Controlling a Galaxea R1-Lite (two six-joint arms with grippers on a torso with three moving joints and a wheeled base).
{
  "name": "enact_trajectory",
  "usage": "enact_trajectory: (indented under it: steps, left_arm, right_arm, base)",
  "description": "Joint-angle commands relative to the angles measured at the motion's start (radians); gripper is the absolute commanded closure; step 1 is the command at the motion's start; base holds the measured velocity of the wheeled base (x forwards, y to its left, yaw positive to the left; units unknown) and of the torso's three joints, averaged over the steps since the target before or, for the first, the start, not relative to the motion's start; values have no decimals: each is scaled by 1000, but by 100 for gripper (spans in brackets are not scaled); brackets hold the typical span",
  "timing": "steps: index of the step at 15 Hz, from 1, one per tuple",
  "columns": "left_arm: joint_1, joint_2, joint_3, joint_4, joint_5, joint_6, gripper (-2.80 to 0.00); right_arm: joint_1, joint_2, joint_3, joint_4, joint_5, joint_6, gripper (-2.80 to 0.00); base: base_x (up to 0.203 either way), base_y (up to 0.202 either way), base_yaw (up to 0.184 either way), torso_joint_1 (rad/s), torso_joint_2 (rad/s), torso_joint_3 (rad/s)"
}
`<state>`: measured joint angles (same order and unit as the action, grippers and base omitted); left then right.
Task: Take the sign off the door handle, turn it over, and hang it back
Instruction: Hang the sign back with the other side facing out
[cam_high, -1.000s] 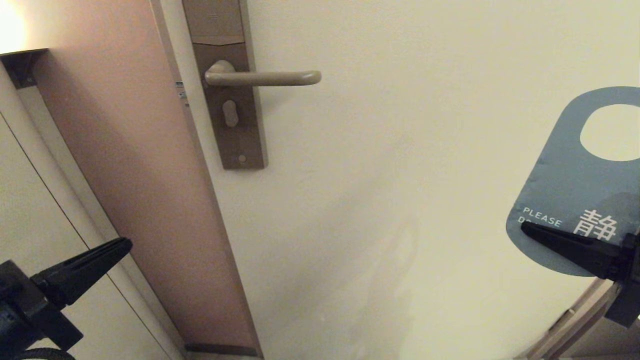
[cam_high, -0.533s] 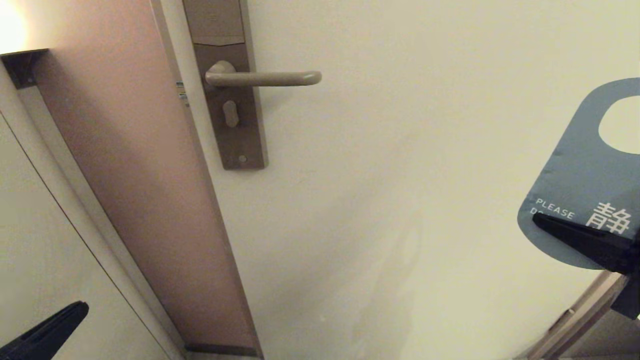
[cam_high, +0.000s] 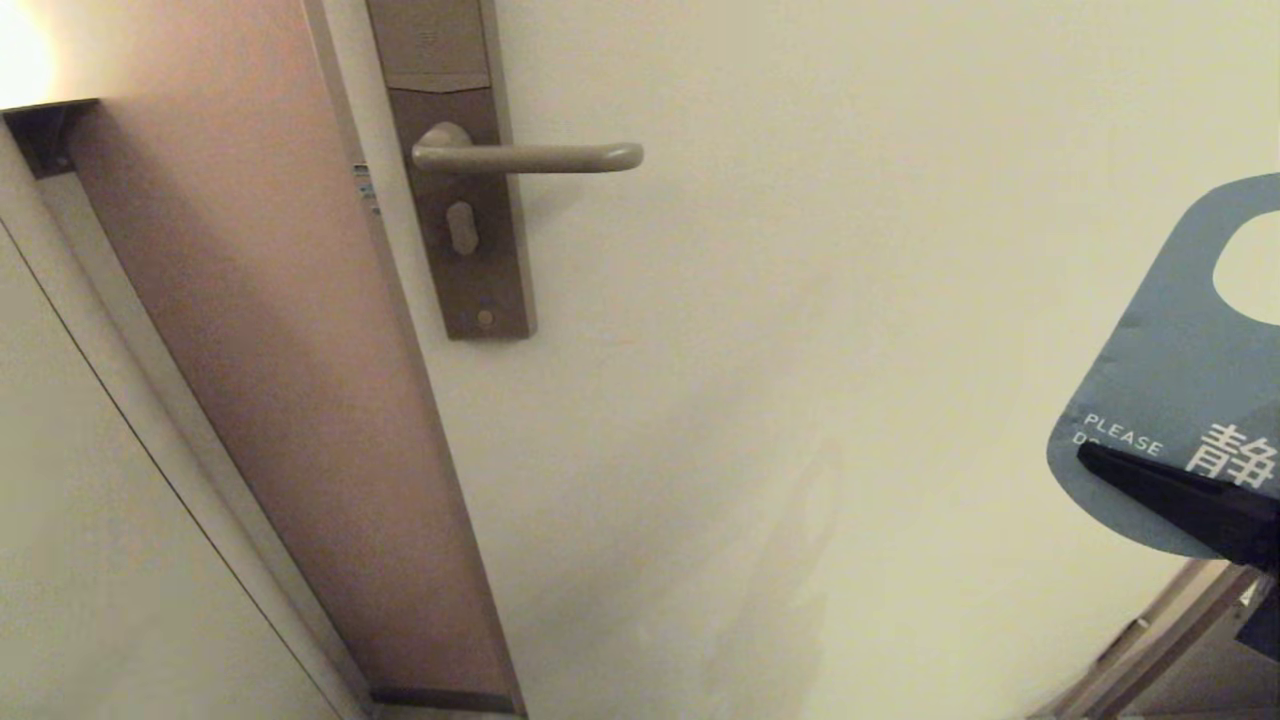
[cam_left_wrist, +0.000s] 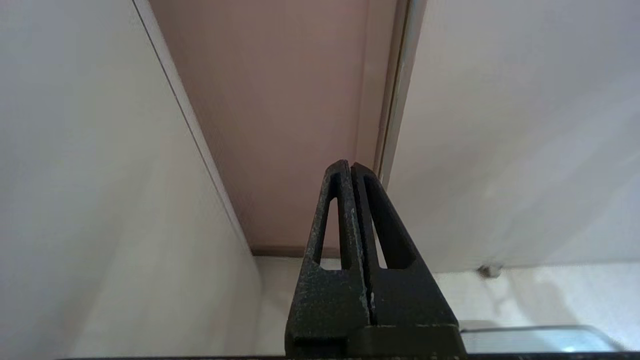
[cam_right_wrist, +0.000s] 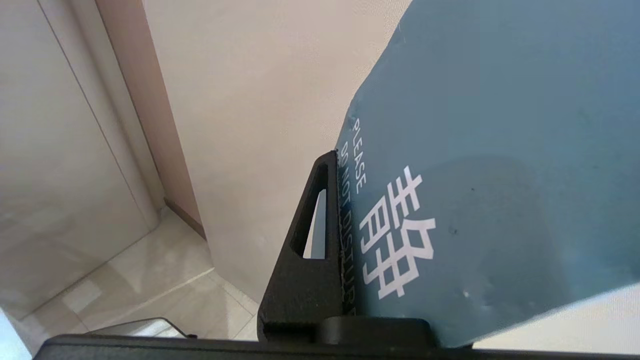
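Note:
The sign (cam_high: 1170, 380) shows its teal "PLEASE DO NOT DISTURB" side at the far right of the head view, off the handle and held up in front of the pale door. Part of its oval hole is cut off by the picture's edge. My right gripper (cam_high: 1090, 455) is shut on the sign's lower part; in the right wrist view one black finger (cam_right_wrist: 305, 260) presses against the printed face of the sign (cam_right_wrist: 500, 150). The door handle (cam_high: 530, 156) juts right, bare, from its tall lock plate (cam_high: 480, 290), far to the upper left of the sign. My left gripper (cam_left_wrist: 348, 167) is shut and empty, low by the door jamb.
A small thumb-turn knob (cam_high: 461, 228) sits below the lever. The pinkish-brown door jamb (cam_high: 280, 350) and a pale wall panel (cam_high: 80, 500) lie to the left. Tiled floor (cam_right_wrist: 150, 280) is below, with a small door stop (cam_left_wrist: 489, 271).
My left gripper has dropped down out of the head view. My right gripper has carried the sign a little further right, first up and then down again.

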<state>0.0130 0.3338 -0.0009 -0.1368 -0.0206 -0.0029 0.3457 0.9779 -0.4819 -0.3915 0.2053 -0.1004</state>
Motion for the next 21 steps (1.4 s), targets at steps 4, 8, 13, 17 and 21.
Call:
enact_trajectory:
  steps: [4, 8, 13, 17, 21]
  left_arm:
    - [-19, -254, -7, 108, -1, 26, 0]
    - [-16, -332, -1, 129, -1, 106, 0]
    - [-16, -332, 1, 126, 8, 94, 0]
    - [-16, -332, 1, 126, 8, 86, 0]
    - [-16, -332, 1, 124, 10, 59, 0]
  right_arm:
    - [0, -46, 29, -3, 2, 0, 0]
    - [1, -76, 58, -3, 2, 1, 0]
    - [-2, -82, 59, -3, -12, 10, 0]
    - [-4, -98, 67, 0, -89, 32, 0]
    - [-4, -92, 60, 2, -112, 47, 0]
  base:
    - [0, 0, 0, 0, 0, 0]
    - [0, 0, 0, 0, 0, 0]
    - [0, 0, 0, 0, 0, 0]
    - [0, 0, 0, 0, 0, 0]
    - [0, 0, 0, 0, 0, 0]
